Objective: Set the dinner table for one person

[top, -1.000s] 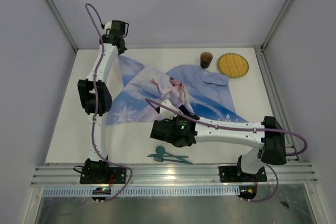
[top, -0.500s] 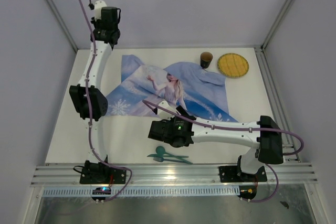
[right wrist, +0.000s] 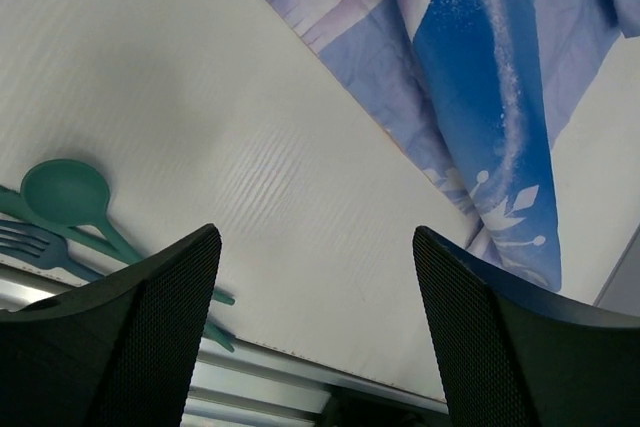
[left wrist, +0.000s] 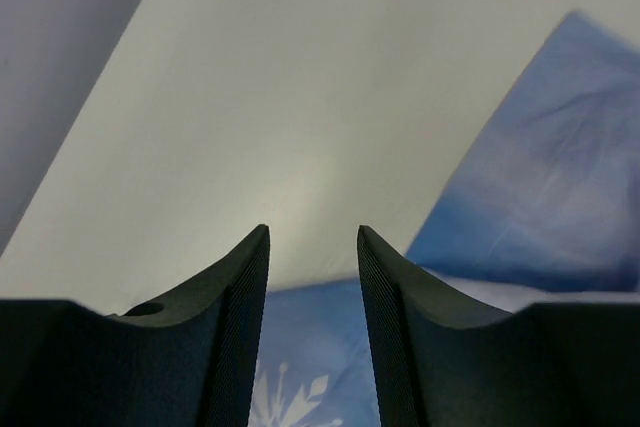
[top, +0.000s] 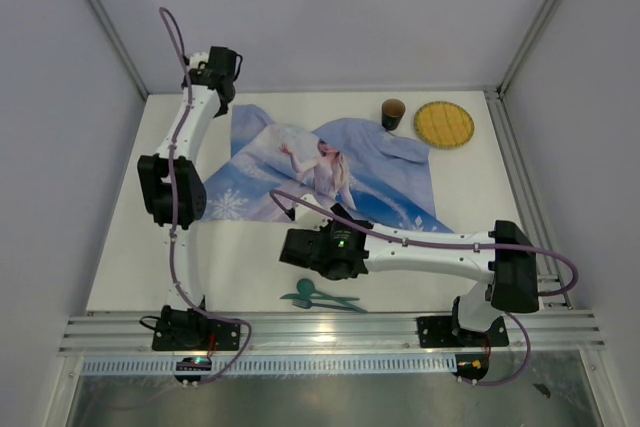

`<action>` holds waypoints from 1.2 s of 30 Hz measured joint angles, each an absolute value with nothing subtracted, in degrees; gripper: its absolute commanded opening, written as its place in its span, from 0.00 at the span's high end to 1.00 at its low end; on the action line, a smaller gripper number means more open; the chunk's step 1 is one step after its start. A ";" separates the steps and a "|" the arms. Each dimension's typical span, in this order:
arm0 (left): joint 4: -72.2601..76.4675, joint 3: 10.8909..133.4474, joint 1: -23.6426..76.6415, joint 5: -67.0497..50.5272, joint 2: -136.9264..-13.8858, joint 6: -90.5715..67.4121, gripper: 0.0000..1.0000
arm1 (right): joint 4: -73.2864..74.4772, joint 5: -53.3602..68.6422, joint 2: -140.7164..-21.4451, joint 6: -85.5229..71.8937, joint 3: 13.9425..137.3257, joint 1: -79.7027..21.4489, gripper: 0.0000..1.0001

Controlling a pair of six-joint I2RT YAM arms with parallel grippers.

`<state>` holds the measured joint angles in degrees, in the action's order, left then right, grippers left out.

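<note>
The dinner table (top: 128,247), a white matte top framed by silver rails, fills the floor of the enclosure and carries everything else. A blue printed cloth (top: 330,172) lies spread but rumpled across its middle, tilted relative to the table edges. Behind the cloth's far right corner stands a brown cup (top: 393,113), with a round yellow woven mat (top: 444,123) just beside it. Near the front rail lie a green spoon (right wrist: 62,192) and a fork (right wrist: 30,242), close together. The left gripper (left wrist: 313,232) hangs above the cloth's far left corner, jaws moderately parted with nothing between them. The right gripper (right wrist: 315,237) hovers over bare table between the cloth's near edge and the cutlery, jaws spread wide and holding nothing
</note>
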<state>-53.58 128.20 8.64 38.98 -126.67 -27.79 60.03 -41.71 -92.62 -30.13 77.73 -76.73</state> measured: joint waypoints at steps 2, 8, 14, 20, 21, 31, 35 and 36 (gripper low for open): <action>-58.00 125.01 8.64 38.94 -126.67 -31.62 0.57 | 59.46 -40.01 -92.62 -29.87 78.04 -76.73 0.14; -66.52 109.73 8.64 34.68 -124.22 -41.95 0.55 | 57.14 -35.92 -91.68 -30.11 79.18 -76.25 0.06; -68.14 92.16 8.67 28.53 -114.67 -51.20 0.50 | 56.66 -33.91 -88.53 -31.83 79.24 -73.10 0.05; -64.88 76.60 9.15 25.87 -98.41 -63.61 0.40 | 54.61 -32.99 -83.92 -31.77 76.66 -72.60 0.05; -62.81 72.58 9.63 25.82 -94.67 -66.76 0.38 | 54.13 -32.62 -83.15 -31.57 75.79 -72.62 0.05; -48.23 49.34 12.95 27.62 -77.25 -90.15 0.37 | 50.68 -29.61 -78.91 -27.03 72.10 -72.64 0.05; -44.38 47.37 12.95 28.91 -78.50 -93.32 0.37 | 50.19 -29.10 -78.00 -24.77 72.10 -72.64 0.05; -43.55 46.78 12.95 29.36 -78.50 -94.04 0.38 | 50.11 -28.95 -77.91 -24.21 72.10 -72.64 0.05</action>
<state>-43.55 46.78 12.95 29.36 -78.50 -94.04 50.11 -28.95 -77.91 -24.21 72.10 -72.64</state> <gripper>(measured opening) 0.626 0.945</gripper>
